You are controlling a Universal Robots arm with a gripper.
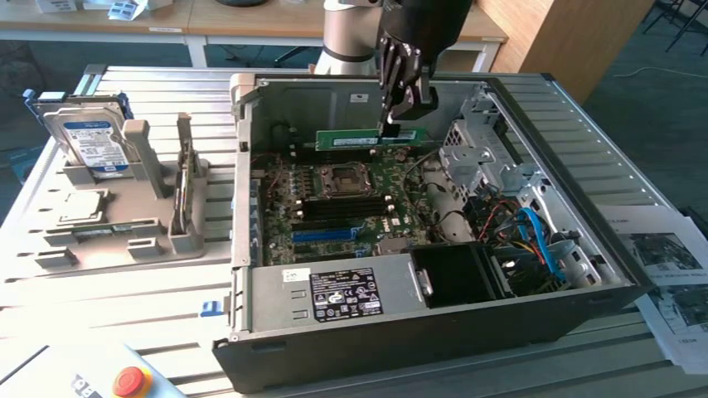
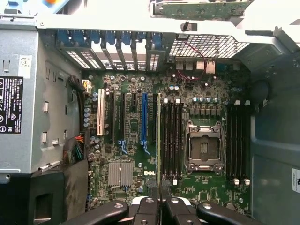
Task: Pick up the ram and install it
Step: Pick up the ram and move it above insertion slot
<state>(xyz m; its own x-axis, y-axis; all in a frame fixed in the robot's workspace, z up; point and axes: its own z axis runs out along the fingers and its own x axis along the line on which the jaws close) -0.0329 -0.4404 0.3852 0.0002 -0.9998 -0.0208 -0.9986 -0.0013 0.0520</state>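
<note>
Hand [image 1: 390, 130] grasping the ram [image 1: 366, 139] by its upper edge, holding the green stick level inside the open computer case [image 1: 443, 336] on the counter [image 1: 122, 290], above the motherboard [image 1: 382, 217] and the processor socket [image 1: 344, 180].

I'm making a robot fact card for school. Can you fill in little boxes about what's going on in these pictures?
holding: the fingers are shut on the ram, a green stick with a white label
ram position: in the air, long side level, above the motherboard
ram installed: not yet in a slot
around it: an open computer case
off to the side: a hard drive standing in a grey holder, at the exterior view's left
</note>
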